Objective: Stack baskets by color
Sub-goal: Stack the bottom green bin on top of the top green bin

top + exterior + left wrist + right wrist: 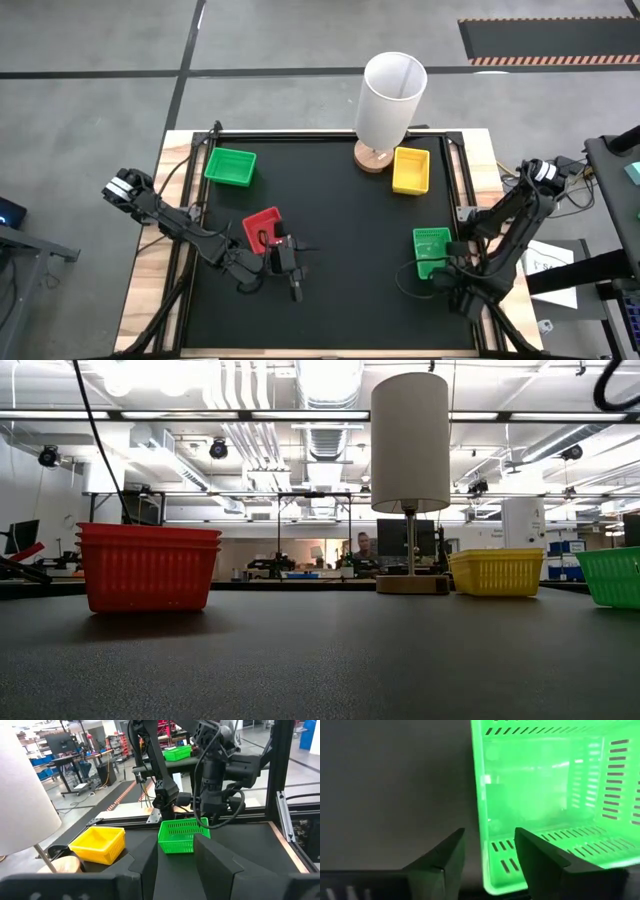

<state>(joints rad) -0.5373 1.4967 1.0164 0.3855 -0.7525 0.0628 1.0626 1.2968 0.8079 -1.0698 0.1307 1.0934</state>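
Red stack: red baskets (148, 566) sit nested on the black table (340, 300), front-left; I count layered rims in the low view.
Left gripper: my left gripper (293, 272) is held up above the table just beside the red stack, on its right. Fingers (150, 857) stand parted with nothing between them.
Right gripper: my right gripper (490, 851) is down at the near green basket (431, 251). One finger is outside its wall, the other over the mesh inside, so the jaws straddle the rim. Pinching or not, I cannot tell.
Far green basket: green basket (230, 166) rests back-left, well apart from the near one.
Yellow: yellow basket (411, 170) sits back-right, just beside the white cylinder (391, 100) on its wooden base (371, 157).
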